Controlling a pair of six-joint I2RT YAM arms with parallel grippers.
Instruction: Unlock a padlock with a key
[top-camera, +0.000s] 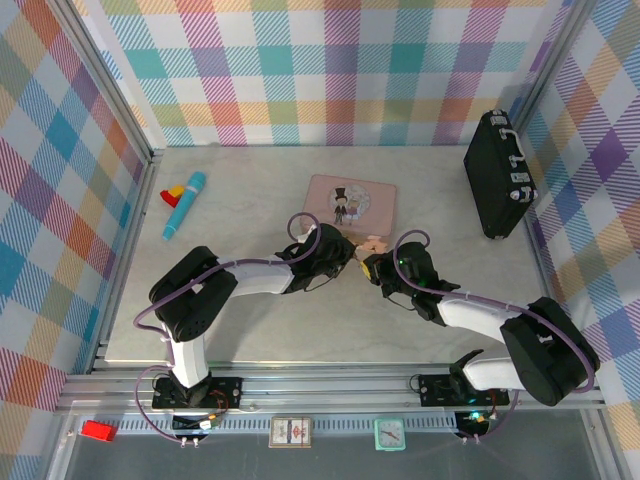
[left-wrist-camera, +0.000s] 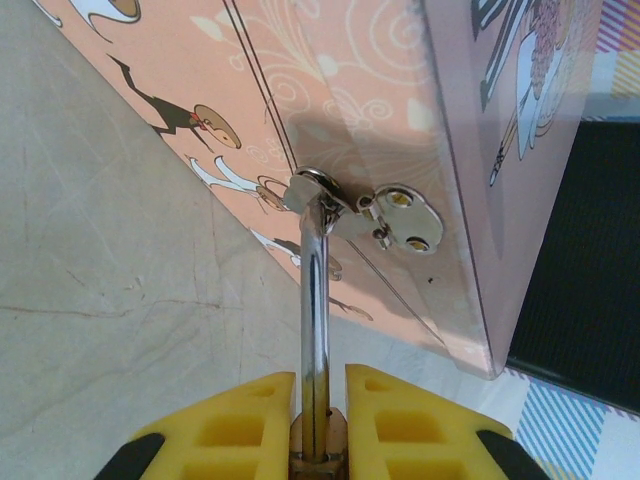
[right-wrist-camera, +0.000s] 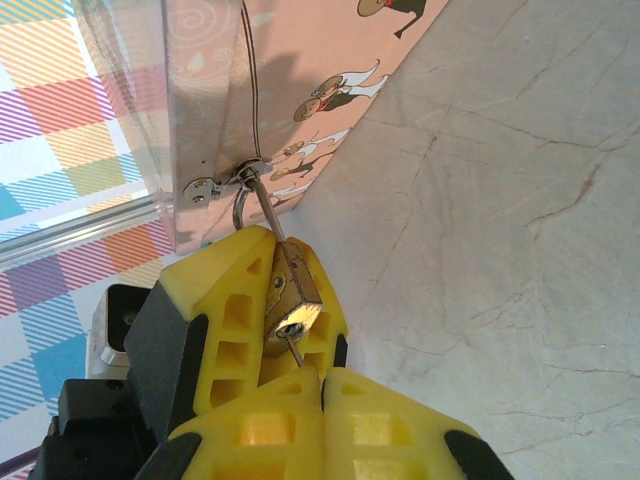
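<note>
The brass padlock (right-wrist-camera: 290, 295) hangs by its silvery shackle (left-wrist-camera: 314, 300) from the hasp (left-wrist-camera: 400, 215) on the pink tin's (top-camera: 350, 200) front wall. My left gripper (left-wrist-camera: 320, 385) is shut on the padlock body (left-wrist-camera: 318, 445), its yellow fingers (right-wrist-camera: 225, 300) on both sides of it. The thin key (right-wrist-camera: 297, 350) sticks into the keyhole on the padlock's underside. My right gripper (right-wrist-camera: 322, 385) is shut on the key's outer end, which its pads hide. In the top view both grippers, left (top-camera: 340, 255) and right (top-camera: 372, 268), meet just in front of the tin.
A black case (top-camera: 497, 180) stands at the right wall. A blue marker (top-camera: 185, 205) and a small red and yellow piece (top-camera: 172, 190) lie at the far left. The marble tabletop (right-wrist-camera: 520, 200) stretches bare beside the tin.
</note>
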